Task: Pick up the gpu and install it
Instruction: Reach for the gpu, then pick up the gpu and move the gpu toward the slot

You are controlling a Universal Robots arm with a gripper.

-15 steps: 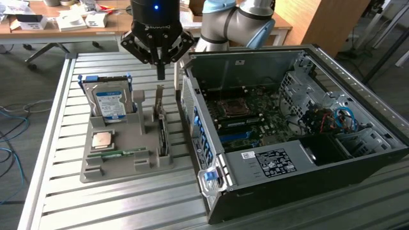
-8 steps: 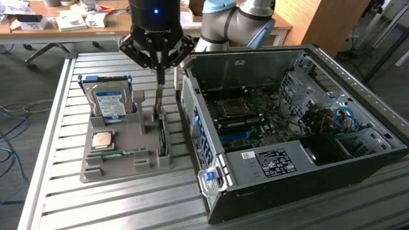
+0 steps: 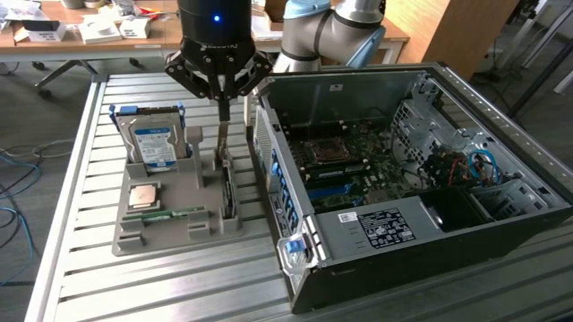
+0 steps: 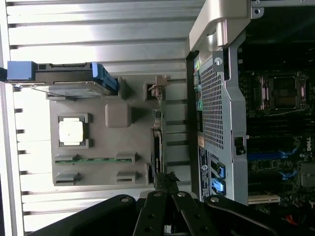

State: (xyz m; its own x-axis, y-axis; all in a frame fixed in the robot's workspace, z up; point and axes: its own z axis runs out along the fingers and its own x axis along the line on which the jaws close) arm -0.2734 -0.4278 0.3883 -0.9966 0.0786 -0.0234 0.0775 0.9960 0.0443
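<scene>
Reading the exterior view as a clock face: the slatted metal table (image 3: 161, 282) is taking up most of the shot and running off the frame at 6. The open PC case (image 3: 376, 87) (image 4: 216, 108) is sitting from 3 to 5 o'clock with its side off. Its corner at 4 is getting clipped by the frame edge. In the wrist view its board is coming out so dark that I'm not making out much beyond the socket.

The arm (image 3: 331, 27) is coming in at 12 to 1, with its upper part cut off. The grey tray (image 3: 170, 231) (image 4: 98, 147) is lying at 8 o'clock, just beside the case.

The gripper (image 3: 221, 99) (image 4: 167, 181) is hanging over the tray's case-side edge, fingers pressed together on nothing above the gpu (image 3: 223, 134) (image 4: 157, 147). The gpu is showing as a thin tan strip standing upright straight below the fingertips, between the hard drive and the case wall. Its lower end is disappearing among the tray's posts. In the wrist view it's edge-on, just a thin dark line.

The hard drive (image 3: 154, 144) (image 4: 69, 83) is standing on end at the tray's 11 o'clock corner. The processor chip (image 3: 143, 196) (image 4: 72, 132) is lying flat mid-tray. The green memory stick (image 3: 166, 215) (image 4: 93, 160) is lying just at its 6 o'clock.
</scene>
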